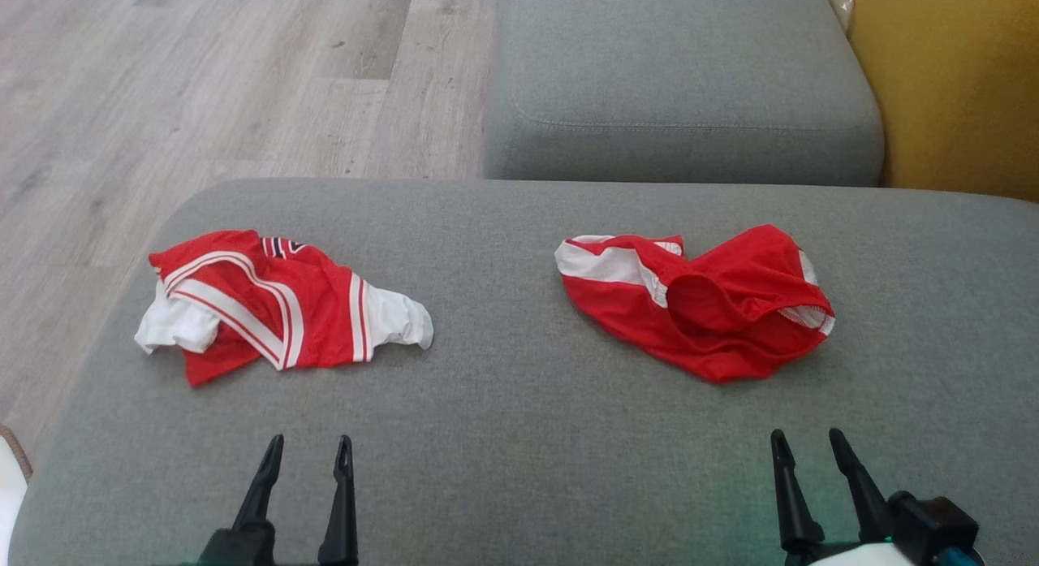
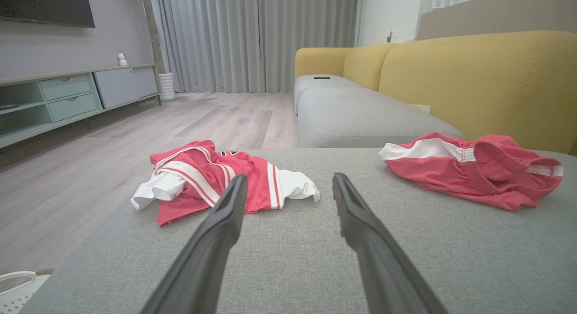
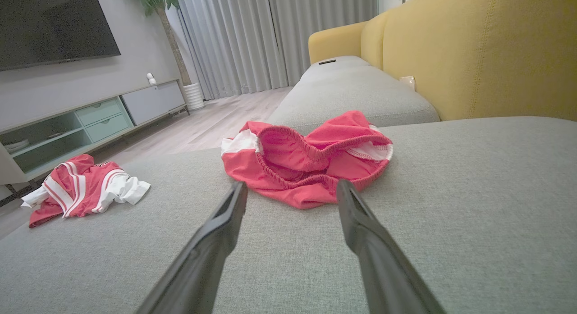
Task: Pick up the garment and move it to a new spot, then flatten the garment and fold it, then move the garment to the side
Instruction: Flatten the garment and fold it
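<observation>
Garments, two, crumpled on grey sofa cushion (image 1: pixel 519 436): red-and-white jersey (image 1: pixel 276 306) left of centre, red shorts (image 1: pixel 698 306) right of centre. Left fingers (image 1: pixel 261 485), right fingers (image 1: pixel 789 485): spread, empty, bottom of frame, clear of cloth. Step: pickup, apparently not begun. Next: reach forward, pinch a raised fold.

The left tool (image 1: pixel 310 444) carries two long, slender fingers (image 2: pixel 225 224) in matte black to dark grey. Each finger widens from a narrow, rounded tip to a thicker root and merges into a black base. Close up, the inner face is flat and the outer edge bevelled. The right tool (image 1: pixel 807 436) has fingers of the same form. Just beside their root sits a boxy black housing (image 1: pixel 933 521); a rounded white shell (image 1: pixel 848 556) and a small teal accent (image 1: pixel 889 540) lie against that housing.
</observation>
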Motion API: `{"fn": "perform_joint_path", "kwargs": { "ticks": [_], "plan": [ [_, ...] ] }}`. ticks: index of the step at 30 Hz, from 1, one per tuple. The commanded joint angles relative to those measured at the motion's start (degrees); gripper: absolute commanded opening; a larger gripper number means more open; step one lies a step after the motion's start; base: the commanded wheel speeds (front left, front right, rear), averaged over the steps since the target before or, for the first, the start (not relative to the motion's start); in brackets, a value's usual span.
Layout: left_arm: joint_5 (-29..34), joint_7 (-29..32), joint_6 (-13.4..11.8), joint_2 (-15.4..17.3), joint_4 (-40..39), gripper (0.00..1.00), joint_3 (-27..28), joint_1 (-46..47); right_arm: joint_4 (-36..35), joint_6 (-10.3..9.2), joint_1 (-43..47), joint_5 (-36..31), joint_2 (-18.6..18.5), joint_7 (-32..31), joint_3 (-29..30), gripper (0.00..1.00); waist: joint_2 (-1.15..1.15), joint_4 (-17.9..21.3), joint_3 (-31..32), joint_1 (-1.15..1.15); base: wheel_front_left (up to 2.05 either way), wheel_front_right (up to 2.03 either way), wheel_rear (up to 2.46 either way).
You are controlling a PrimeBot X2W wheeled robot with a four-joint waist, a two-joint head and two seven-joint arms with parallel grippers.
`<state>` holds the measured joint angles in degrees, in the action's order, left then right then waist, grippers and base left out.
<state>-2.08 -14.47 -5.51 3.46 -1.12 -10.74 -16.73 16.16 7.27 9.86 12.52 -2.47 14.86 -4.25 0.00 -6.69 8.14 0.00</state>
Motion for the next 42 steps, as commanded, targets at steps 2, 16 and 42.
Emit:
{"fn": "perform_joint_path", "kwargs": {
  "ticks": [2,16,42],
  "plan": [
    [0.4,-0.5,0.0,-0.6,-1.6,1.0,1.3,3.0,-1.8,0.22,-1.9,-0.5,-0.4,0.1,-1.5,1.0,0.0,0.1,-0.1,0.0,0.0,0.0,0.0],
    [0.8,-0.5,-0.4,-0.6,-1.6,1.0,0.6,3.3,-2.3,0.22,-2.1,-0.5,-0.4,0.1,-1.4,1.0,0.0,0.7,-0.5,0.0,0.0,0.0,0.0],
    [0.7,-0.5,-0.5,-0.6,-0.7,1.0,-2.6,6.1,-4.2,0.22,-3.8,1.0,-0.4,0.1,0.6,1.0,0.0,6.6,-2.5,0.0,0.0,0.0,0.0]
  ]
}}
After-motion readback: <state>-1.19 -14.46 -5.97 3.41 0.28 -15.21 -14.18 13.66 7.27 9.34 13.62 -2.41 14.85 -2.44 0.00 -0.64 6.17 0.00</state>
